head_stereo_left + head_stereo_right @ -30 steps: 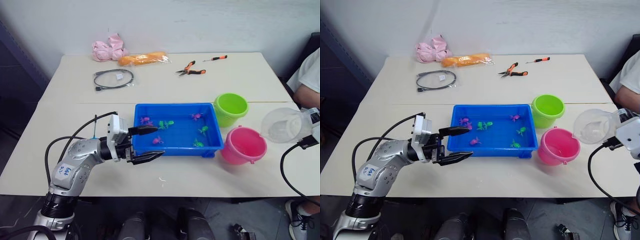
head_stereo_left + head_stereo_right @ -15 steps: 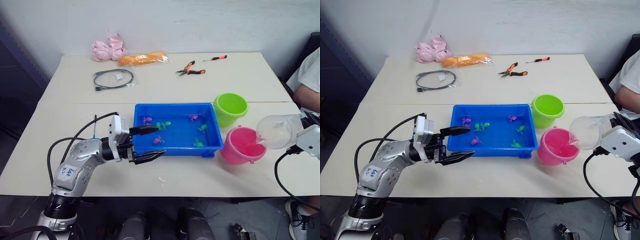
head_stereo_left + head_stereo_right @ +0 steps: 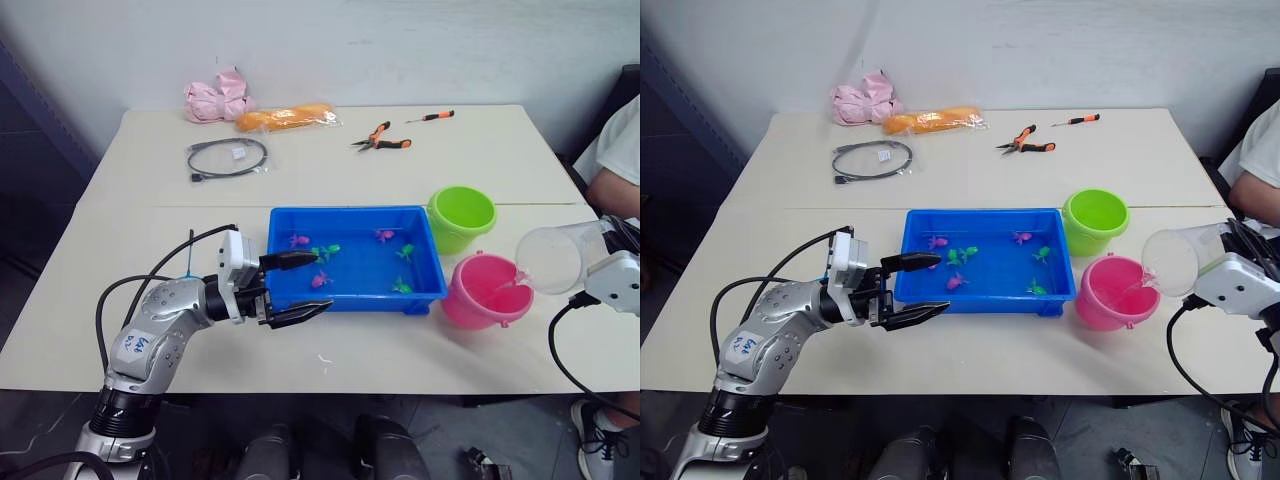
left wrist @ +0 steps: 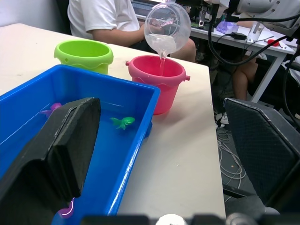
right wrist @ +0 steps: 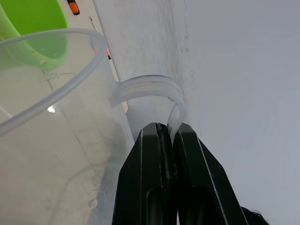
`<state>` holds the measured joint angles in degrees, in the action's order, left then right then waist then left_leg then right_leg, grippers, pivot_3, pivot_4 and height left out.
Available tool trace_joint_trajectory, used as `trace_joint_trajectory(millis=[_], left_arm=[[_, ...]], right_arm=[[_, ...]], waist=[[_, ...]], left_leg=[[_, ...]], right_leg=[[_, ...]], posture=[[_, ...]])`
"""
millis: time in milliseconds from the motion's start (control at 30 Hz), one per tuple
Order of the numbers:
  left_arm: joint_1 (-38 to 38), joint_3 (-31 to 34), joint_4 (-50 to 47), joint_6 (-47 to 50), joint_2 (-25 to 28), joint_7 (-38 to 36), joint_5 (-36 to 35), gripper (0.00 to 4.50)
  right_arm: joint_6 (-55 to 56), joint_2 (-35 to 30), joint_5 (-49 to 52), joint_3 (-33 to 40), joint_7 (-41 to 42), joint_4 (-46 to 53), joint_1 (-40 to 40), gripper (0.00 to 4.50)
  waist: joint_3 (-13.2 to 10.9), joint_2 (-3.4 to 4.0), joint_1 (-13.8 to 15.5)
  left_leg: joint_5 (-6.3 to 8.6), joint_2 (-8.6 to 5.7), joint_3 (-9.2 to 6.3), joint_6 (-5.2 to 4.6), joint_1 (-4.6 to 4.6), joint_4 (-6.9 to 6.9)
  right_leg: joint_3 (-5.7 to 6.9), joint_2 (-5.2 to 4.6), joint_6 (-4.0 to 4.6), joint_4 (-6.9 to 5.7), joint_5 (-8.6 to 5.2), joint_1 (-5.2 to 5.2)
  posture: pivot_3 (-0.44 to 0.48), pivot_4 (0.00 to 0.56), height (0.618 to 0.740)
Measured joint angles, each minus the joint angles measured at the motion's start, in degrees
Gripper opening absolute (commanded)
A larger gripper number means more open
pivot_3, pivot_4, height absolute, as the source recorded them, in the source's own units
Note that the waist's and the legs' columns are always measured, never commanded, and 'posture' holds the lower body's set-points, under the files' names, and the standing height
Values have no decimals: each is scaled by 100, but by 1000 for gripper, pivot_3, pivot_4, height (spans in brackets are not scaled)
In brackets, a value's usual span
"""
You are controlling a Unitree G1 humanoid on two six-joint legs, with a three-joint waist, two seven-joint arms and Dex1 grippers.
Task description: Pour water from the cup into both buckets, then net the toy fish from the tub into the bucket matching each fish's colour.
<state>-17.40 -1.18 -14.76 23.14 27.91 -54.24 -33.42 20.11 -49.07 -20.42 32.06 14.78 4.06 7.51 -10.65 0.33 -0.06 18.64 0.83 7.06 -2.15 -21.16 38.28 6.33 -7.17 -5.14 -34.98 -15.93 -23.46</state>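
My right gripper (image 5: 168,127) is shut on the handle of the clear cup (image 3: 550,258). The cup is tilted over the pink bucket (image 3: 487,290), and a thin stream of water runs from it into the bucket (image 4: 159,77). Just behind stands the lime green bucket (image 3: 461,217). Pink and green toy fish (image 3: 323,281) float in the blue tub (image 3: 350,212) at mid-table. My left gripper (image 3: 319,281) is open and empty, its fingers straddling the tub's near left corner. A thin dark handle (image 3: 190,245) with a bit of blue pokes out behind my left forearm.
At the far side of the table lie a coiled black cable (image 3: 227,157), a pink bag (image 3: 215,100), an orange packet (image 3: 285,118), orange pliers (image 3: 380,138) and a screwdriver (image 3: 432,116). A person in a white shirt (image 3: 618,155) sits at the right edge.
The right arm brought the cup left and tipped it over the pink bucket, where water now flows. The fish drifted slightly. My left arm has barely moved.
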Motion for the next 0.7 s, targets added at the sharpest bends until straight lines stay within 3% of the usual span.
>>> trace_joint_trajectory(millis=[400, 567, 700], left_arm=[[0, 0, 0, -8, -5, 3, 5, 4500], [0, 7, 1, -16, -3, 5, 6, 4500], [4, 29, 2, -18, 2, 39, 7, 4500]], right_arm=[[-207, 192, 386, 5, -3, 1, -123, 83], [-1561, 812, 1722, 331, 98, 49, -600, 83], [-2812, 886, 2464, 635, 104, 140, -975, 83]], waist=[[-1, -2, -2], [0, -1, 2], [0, 0, -1]], left_leg=[[0, 1, -1, 0, 0, 0], [-1, 0, -3, -2, -1, 3], [-2, 1, -4, -3, -2, 2]], right_leg=[[0, 0, 0, 0, 0, 1], [1, -3, 0, -3, 0, 1], [2, -13, 0, -3, 0, 0]], posture=[[0, 150, 740], [0, 150, 740], [0, 150, 740]])
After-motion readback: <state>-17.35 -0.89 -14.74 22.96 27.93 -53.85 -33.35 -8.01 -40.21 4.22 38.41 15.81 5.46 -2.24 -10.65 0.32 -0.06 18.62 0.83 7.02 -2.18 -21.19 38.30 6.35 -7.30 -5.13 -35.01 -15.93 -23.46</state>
